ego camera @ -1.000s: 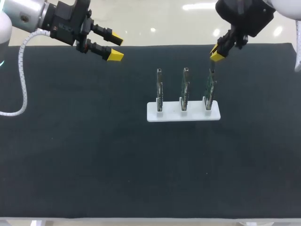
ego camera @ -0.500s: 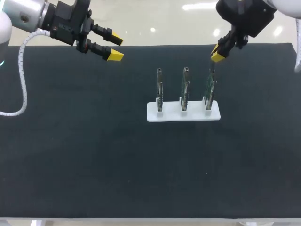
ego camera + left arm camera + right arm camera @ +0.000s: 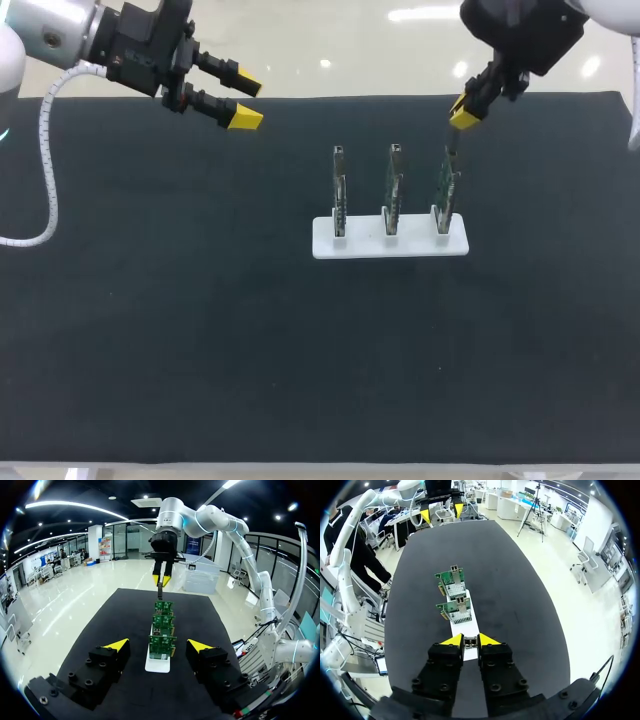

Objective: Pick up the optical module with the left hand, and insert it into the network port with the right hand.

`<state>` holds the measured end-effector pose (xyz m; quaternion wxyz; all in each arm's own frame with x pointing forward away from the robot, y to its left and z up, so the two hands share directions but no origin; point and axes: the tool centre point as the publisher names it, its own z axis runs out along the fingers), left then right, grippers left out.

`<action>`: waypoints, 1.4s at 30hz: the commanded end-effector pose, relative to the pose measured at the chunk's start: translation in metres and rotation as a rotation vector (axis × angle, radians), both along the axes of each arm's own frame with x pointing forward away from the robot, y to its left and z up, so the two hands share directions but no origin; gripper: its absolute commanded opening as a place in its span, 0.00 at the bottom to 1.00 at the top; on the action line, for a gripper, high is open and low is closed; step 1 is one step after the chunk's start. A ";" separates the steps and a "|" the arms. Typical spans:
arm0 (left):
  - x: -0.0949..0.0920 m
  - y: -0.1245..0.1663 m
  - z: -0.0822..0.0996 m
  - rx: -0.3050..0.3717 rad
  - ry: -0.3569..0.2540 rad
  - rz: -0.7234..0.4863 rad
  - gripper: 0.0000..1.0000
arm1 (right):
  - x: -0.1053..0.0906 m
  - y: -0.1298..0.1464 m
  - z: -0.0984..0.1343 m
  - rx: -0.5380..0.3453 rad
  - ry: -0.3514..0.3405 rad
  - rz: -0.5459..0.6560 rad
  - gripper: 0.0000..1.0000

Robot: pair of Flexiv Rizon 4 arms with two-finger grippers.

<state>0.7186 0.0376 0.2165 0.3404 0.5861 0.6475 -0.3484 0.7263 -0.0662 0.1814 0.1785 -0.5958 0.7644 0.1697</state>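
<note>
My right gripper (image 3: 462,113) hangs over the far right of the table, shut on a thin dark optical module (image 3: 454,145) that points down at the rightmost board (image 3: 446,190). Three upright green boards with metal network ports stand in a row on a white base (image 3: 390,243). In the right wrist view the module's end (image 3: 470,641) shows between the yellow fingertips (image 3: 451,640), above the base (image 3: 461,627). My left gripper (image 3: 240,100) is open and empty at the far left. In its wrist view it (image 3: 158,645) faces the row of boards (image 3: 162,647), with the right gripper (image 3: 162,577) beyond.
The black mat (image 3: 200,330) covers the whole table. The middle board (image 3: 394,190) and the left board (image 3: 340,190) stand close beside the rightmost one. Nothing else lies on the mat.
The right gripper with the module has barely moved. The left arm has not moved.
</note>
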 end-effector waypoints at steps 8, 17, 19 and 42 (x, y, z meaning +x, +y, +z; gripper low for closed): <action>-0.001 -0.001 0.000 0.003 0.000 0.003 1.00 | 0.001 0.001 -0.008 0.008 0.017 -0.003 0.00; -0.001 -0.001 0.000 0.003 0.000 0.003 1.00 | 0.001 0.002 0.001 0.002 0.001 -0.003 0.00; -0.001 -0.001 0.000 0.003 0.000 0.003 1.00 | 0.001 0.002 0.001 0.002 0.001 -0.004 0.00; -0.001 -0.001 0.000 0.003 0.000 0.003 1.00 | 0.001 -0.001 -0.007 0.002 0.027 -0.022 0.00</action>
